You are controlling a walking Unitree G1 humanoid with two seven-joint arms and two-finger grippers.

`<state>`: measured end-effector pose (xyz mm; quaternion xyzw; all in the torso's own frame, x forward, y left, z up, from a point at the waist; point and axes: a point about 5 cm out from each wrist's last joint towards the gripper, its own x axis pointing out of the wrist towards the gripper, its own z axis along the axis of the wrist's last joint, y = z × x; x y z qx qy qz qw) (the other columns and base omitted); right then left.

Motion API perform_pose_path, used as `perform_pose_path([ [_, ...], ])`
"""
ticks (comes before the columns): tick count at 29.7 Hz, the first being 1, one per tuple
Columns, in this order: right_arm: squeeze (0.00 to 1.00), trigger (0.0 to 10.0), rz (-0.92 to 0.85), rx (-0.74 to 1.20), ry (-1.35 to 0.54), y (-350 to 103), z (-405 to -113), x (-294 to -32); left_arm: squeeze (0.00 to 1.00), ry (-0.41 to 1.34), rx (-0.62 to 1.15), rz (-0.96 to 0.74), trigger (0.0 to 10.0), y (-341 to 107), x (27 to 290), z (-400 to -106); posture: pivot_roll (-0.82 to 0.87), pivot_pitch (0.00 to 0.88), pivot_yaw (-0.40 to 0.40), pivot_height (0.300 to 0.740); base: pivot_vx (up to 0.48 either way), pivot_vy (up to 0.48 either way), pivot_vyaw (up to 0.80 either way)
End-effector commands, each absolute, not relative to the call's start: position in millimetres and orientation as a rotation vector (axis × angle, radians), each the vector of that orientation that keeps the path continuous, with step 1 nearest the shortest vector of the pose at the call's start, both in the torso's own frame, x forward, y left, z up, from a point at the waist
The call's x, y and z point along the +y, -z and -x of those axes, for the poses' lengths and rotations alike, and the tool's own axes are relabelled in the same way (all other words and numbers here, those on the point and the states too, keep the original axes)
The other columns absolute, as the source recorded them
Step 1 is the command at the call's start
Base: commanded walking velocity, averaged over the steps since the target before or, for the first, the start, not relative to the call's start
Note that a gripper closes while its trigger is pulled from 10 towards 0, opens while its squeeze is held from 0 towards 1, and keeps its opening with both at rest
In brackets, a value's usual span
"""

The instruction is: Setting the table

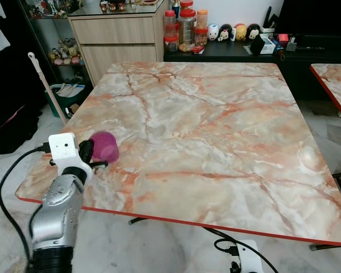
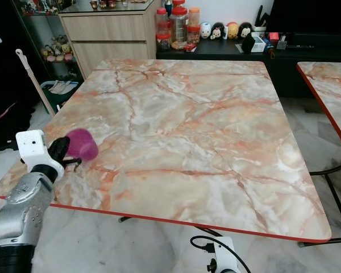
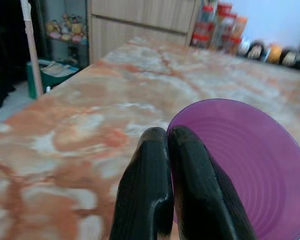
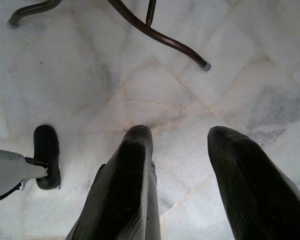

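**Holding a purple cup over the table's near-left corner**

Gripping the rim of a purple cup (image 1: pixel 104 147), the left gripper (image 1: pixel 90 153) has its two black fingers (image 3: pixel 155 185) pinched together on the cup wall, one pressed against the other with the plastic between them. The wrist view looks straight into the ribbed inside, so the mouth faces back toward the wrist. From the head views the cup is tipped on its side, its long axis pointing roughly away from the gripper and in over the marble table (image 1: pixel 216 131). I can't tell if it's touching the top or just above it.

It sits by the near-left corner, close to the left edge and the near red-trimmed edge. My guess is the next move has to swing the cup upright and carry it further in from the corner. The left arm already has it, so it's clearly the nearer one.

The right gripper (image 4: pixel 177 165) hangs idle over the floor tiles (image 4: pixel 90 75), fingers apart, holding nothing.
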<state>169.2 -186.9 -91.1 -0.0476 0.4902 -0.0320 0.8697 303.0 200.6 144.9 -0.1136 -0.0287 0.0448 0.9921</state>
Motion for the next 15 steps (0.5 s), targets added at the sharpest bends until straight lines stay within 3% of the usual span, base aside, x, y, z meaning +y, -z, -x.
perform_pose_path([
  [1, 0.00, 10.0, 0.086, 1.016, 0.066, 90, -172, -185, 0.00, -0.120, -0.097, 0.235, 10.0, -145, 201, -303, 0.05, 0.005, 0.034, 0.732, 0.000, 0.000, 0.00],
  [4, 0.00, 10.0, 0.095, 1.026, 0.068, 90, -171, -187, 0.00, -0.141, -0.153, 0.243, 10.0, -146, 191, -303, 0.04, 0.002, 0.030, 0.732, 0.000, -0.107, 0.00],
  [15, 0.00, 10.0, 0.107, 1.047, 0.057, 93, -165, -189, 0.00, -0.170, -0.215, 0.212, 10.0, -155, 193, -309, 0.04, 0.006, 0.018, 0.732, 0.000, -0.480, 0.00],
])
